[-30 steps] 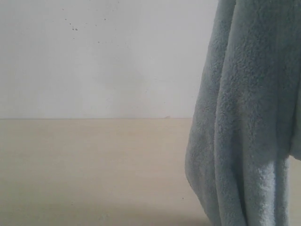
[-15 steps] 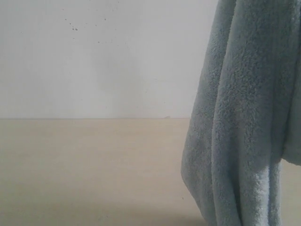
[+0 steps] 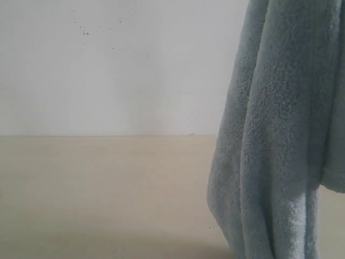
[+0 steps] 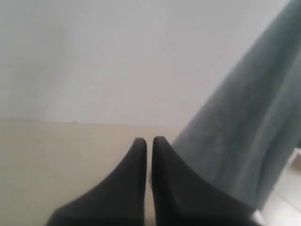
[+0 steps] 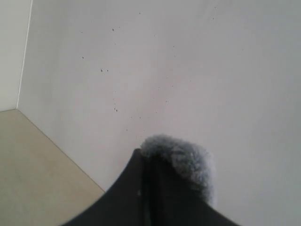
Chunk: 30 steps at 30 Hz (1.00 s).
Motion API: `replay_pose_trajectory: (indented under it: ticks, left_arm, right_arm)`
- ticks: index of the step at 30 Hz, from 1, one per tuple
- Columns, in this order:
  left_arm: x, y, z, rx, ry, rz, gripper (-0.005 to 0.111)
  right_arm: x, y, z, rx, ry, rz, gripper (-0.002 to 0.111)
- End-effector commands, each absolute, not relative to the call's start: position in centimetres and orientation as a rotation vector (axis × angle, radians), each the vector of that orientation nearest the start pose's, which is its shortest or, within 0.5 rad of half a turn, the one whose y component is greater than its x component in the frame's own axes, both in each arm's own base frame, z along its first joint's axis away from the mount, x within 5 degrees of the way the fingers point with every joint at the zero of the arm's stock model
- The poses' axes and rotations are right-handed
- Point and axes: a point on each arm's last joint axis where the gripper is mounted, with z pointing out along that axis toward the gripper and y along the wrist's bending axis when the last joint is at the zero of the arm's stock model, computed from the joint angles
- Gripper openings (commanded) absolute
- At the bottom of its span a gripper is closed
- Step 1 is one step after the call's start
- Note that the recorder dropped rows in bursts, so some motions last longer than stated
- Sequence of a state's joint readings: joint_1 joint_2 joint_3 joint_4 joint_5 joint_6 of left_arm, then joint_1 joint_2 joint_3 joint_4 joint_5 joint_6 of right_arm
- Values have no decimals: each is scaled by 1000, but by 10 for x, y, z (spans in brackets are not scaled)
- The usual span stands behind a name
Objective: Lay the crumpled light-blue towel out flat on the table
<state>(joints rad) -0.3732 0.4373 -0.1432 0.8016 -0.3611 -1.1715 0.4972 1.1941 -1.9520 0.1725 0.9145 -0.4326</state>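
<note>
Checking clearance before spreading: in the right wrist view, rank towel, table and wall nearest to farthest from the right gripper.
1. towel, pinched in the right gripper.
2. table below and wall ahead: too close to call.

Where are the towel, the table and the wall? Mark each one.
towel (image 3: 280, 135), exterior view, middle of the hanging folds.
table (image 3: 97, 194), exterior view, bare surface left of the towel.
wall (image 3: 108, 65), exterior view, plain white face above the table edge.
</note>
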Motion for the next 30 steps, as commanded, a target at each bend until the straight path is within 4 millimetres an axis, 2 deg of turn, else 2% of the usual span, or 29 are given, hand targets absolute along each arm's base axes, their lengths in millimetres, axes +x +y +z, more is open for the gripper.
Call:
replay_pose_trajectory:
  ticks: [1, 4, 8, 10, 11, 15, 18, 21, 26, 28, 30]
  left_arm:
    - [117, -98, 264, 498, 1631, -963, 4]
    - [148, -123, 263, 638, 1675, -1072, 8]
    - [182, -157, 245, 737, 1752, -1226, 33]
    - [190, -176, 238, 784, 1776, -1271, 46]
    - [192, -187, 235, 818, 1783, -1285, 49]
    - [195, -223, 227, 935, 1793, -1285, 49]
    - [193, -244, 224, 974, 1813, -1267, 49]
    - [193, -260, 224, 981, 1805, -1253, 49]
    - [204, -278, 221, 953, 1844, -1185, 49]
    - [209, -286, 220, 955, 1842, -1185, 45]
    - [216, -290, 219, 934, 1867, -1143, 32]
  right_arm:
    - [153, 97, 594, -743, 1466, 247, 0]
    - [159, 99, 592, -746, 1477, 240, 0]
    - [165, 103, 590, -750, 1488, 238, 0]
    - [168, 105, 588, -753, 1496, 238, 0]
    - [169, 105, 588, -754, 1498, 238, 0]
    - [172, 106, 586, -752, 1505, 242, 0]
    - [172, 106, 586, -752, 1505, 242, 0]
    - [172, 106, 586, -752, 1505, 242, 0]
    - [172, 106, 586, -752, 1504, 246, 0]
    - [172, 106, 586, -752, 1504, 246, 0]
    - [171, 107, 586, -752, 1504, 249, 0]
